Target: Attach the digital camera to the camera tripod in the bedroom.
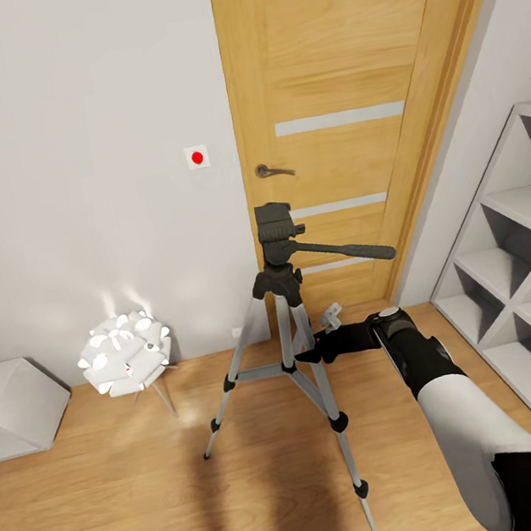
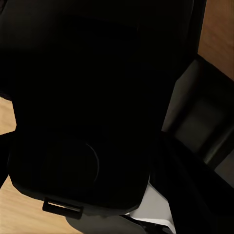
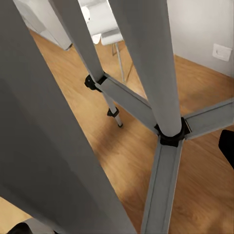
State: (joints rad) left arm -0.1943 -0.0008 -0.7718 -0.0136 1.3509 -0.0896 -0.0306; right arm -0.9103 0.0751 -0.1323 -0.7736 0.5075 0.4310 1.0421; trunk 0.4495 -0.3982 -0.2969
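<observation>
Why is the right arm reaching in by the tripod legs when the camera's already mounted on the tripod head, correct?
Not correct on one count: the head view shows the camera tripod with a bare black head, nothing mounted on it. The rest holds: the right arm does reach in by the tripod's legs, which the right wrist view shows close up.

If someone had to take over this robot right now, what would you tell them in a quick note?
Right gripper: reached in among the camera tripod legs, near the centre brace; whether the fingers are open or shut cannot be told.
Left gripper: its wrist view is nearly black, with something dark very close; state cannot be told.
Tripod stands upright on the wood floor before the wooden door, with the white lamp beside it.
Tripod head is bare: no camera mounted yet.
Left: bring the camera and attach it.
</observation>
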